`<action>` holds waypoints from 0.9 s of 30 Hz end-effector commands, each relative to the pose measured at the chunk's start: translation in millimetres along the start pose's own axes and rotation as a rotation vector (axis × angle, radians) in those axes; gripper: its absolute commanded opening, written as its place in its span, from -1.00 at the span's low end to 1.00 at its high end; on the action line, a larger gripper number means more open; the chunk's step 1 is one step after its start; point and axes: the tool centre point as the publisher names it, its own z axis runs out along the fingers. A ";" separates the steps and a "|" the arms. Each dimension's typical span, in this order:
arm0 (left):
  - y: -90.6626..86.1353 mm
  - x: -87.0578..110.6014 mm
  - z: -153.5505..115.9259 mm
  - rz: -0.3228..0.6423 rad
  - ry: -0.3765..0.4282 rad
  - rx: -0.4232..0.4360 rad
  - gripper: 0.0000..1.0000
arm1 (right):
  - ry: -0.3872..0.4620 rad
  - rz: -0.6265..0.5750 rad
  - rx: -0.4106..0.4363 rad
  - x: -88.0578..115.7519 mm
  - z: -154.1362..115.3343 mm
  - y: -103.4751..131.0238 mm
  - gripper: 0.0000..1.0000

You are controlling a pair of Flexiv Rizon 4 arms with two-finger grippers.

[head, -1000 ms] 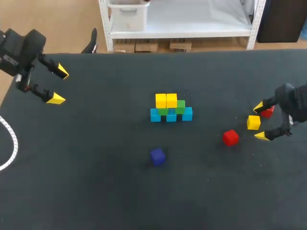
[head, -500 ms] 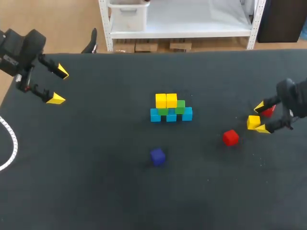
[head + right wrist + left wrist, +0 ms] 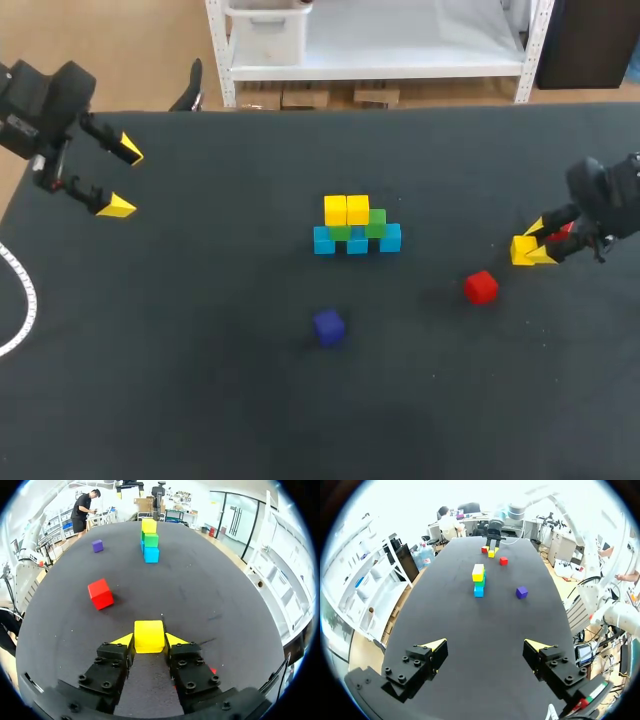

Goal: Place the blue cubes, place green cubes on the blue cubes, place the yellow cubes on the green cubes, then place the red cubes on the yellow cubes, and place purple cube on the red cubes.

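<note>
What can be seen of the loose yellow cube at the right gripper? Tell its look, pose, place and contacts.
The small yellow cube is plain and smooth, perhaps painted wood or plastic. It sits square between the yellow-tipped fingers of the right gripper, which touch two opposite sides. It seems to rest on the black table, near its right edge, well apart from the cube stack.

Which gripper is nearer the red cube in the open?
Right. The right gripper, shut on a yellow cube, sits beside the red cube; the left gripper is across the table.
</note>
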 end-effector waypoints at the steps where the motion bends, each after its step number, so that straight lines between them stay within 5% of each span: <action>1: -0.4 1.0 -0.2 0.003 -0.003 -0.002 1.00 | -0.002 -0.009 0.002 -4.7 -2.2 -1.9 -1.00; 11: -0.4 1.0 -0.2 0.003 -0.003 -0.002 1.00 | -0.046 -0.060 0.040 -52.7 -9.0 -22.3 -1.00; 27: -0.4 1.0 -0.2 0.003 -0.003 -0.002 1.00 | -0.093 -0.182 -0.020 -137.2 28.3 -42.9 -1.00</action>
